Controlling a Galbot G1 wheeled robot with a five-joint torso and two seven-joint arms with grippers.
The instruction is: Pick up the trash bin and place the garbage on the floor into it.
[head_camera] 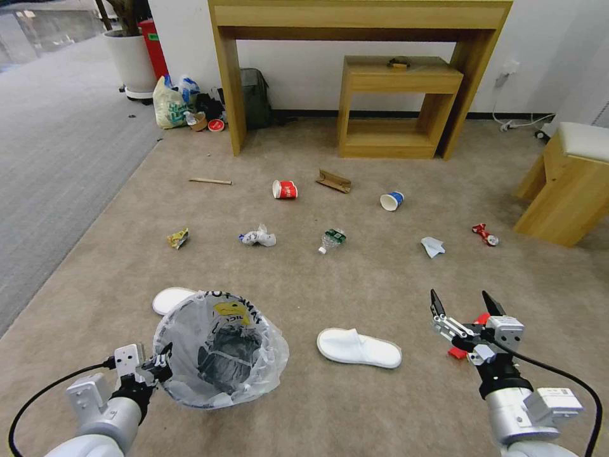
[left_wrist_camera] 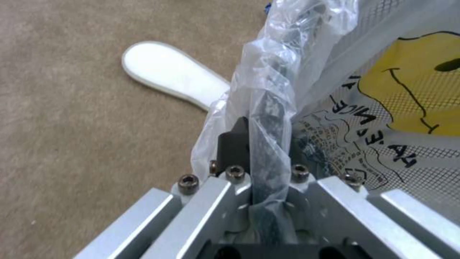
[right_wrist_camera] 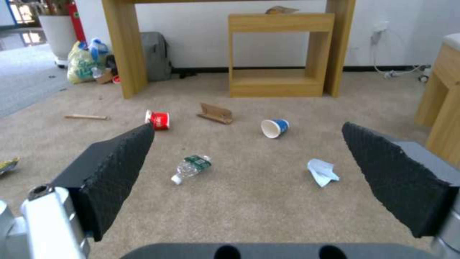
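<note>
Even, bright indoor light falls on the floor (head_camera: 355,298), with soft, short shadows under the white slipper (head_camera: 359,348) and beneath the wooden table (head_camera: 361,70). The head view bows straight lines near its edges. The left wrist view is soft, and the trash bin (left_wrist_camera: 383,118) liner shows pale glare. The right wrist view is slightly grainy

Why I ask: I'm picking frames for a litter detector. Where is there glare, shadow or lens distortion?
Head view: wide-angle bending, the wooden table has legs leaning inward; light even, faint shadow by the slipper. Left wrist view: bright glints on the bag of the trash bin where the left hand clamps it. Right wrist view: even light, no glare; the open right hand blocks both sides.
</note>
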